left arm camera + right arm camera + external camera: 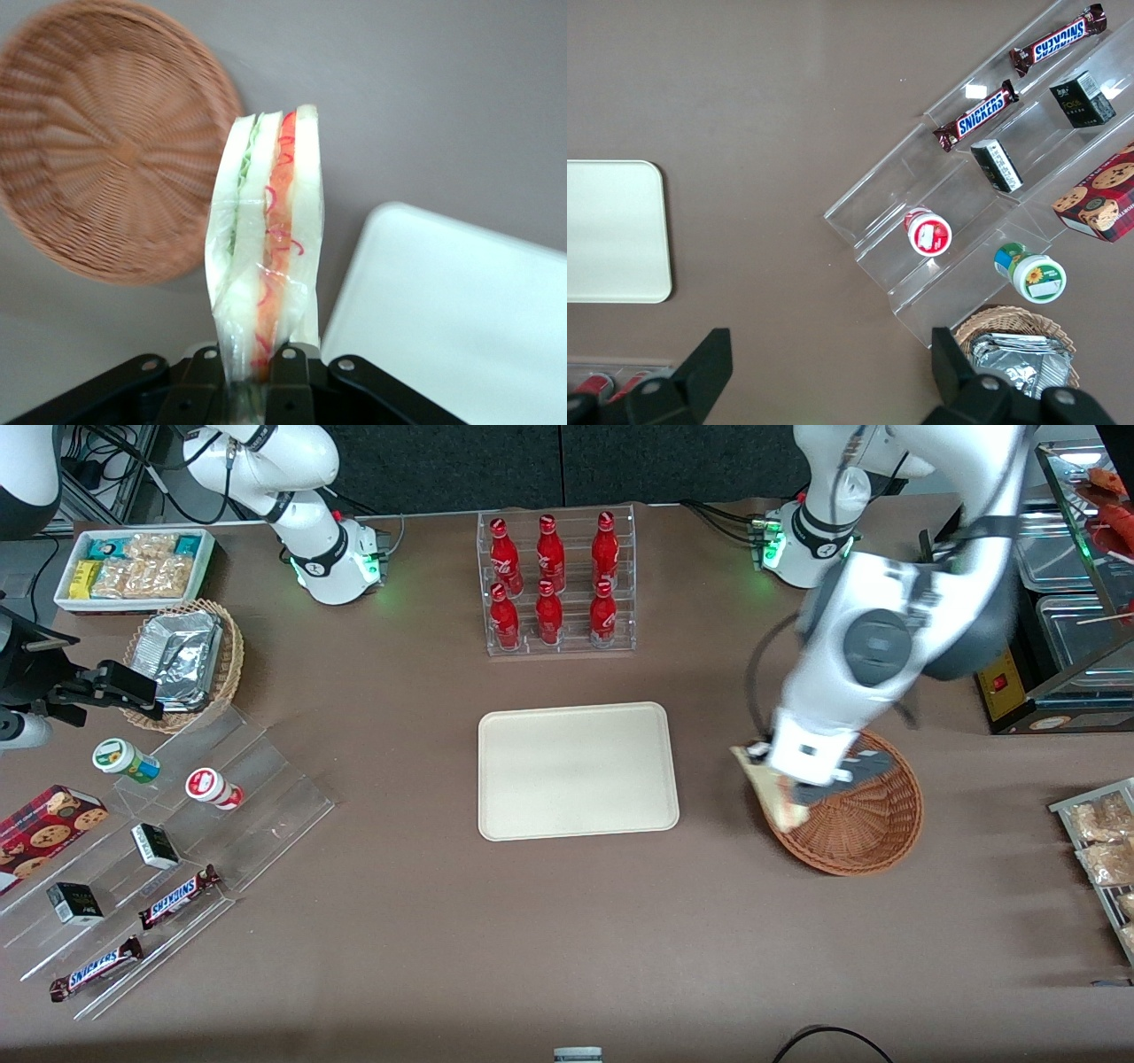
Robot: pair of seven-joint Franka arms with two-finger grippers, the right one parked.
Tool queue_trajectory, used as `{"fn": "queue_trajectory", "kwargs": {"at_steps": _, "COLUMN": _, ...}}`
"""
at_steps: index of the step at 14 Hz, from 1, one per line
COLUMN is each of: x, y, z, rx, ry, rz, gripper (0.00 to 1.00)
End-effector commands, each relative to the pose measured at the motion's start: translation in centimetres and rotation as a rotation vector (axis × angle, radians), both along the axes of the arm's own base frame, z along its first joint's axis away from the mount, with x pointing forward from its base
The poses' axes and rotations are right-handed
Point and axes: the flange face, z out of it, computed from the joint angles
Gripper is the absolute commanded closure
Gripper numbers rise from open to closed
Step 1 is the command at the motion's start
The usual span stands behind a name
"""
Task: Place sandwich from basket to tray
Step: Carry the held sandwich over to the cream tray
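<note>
My left gripper (pixel 784 784) (pixel 251 359) is shut on the sandwich (pixel 776 788) (pixel 267 239), a clear-wrapped wedge of white bread with pink-red and green filling, held by its narrow end. It hangs above the table over the basket's rim on the tray's side. The round reddish-brown wicker basket (pixel 864 824) (pixel 102 150) below holds nothing that I can see. The cream rectangular tray (pixel 576 769) (pixel 461 310) (pixel 611 230) lies flat beside the basket, toward the parked arm's end, with nothing on it.
A clear rack of red bottles (pixel 556 583) stands farther from the front camera than the tray. A tan wicker basket with a foil pack (pixel 186 657), a white snack bin (pixel 133 567) and clear steps with snacks (pixel 151 868) lie toward the parked arm's end. Snack packets (pixel 1103 841) sit at the working arm's end.
</note>
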Motion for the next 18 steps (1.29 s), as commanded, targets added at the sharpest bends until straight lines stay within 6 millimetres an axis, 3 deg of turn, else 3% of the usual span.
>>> {"fn": "queue_trajectory", "kwargs": {"at_steps": 1, "x": 0.0, "y": -7.3, "z": -2.3, "rx": 0.012, "ry": 0.010, "rz": -0.039, "gripper": 1.00}}
{"fn": "queue_trajectory", "kwargs": {"at_steps": 4, "x": -1.2, "y": -15.0, "z": -6.2, "rx": 0.032, "ry": 0.013, "rz": -0.081, "gripper": 1.00}}
{"fn": "queue_trajectory", "kwargs": {"at_steps": 8, "x": -3.3, "y": -20.3, "z": -11.0, "rx": 0.029, "ry": 0.002, "rz": -0.156, "gripper": 1.00}}
{"fn": "queue_trajectory", "kwargs": {"at_steps": 12, "x": -5.9, "y": -23.8, "z": -14.2, "rx": 0.051, "ry": 0.011, "rz": -0.239, "gripper": 1.00}}
{"fn": "queue_trajectory", "kwargs": {"at_steps": 18, "x": -7.3, "y": -25.5, "z": -16.0, "rx": 0.037, "ry": 0.011, "rz": -0.264, "gripper": 1.00}}
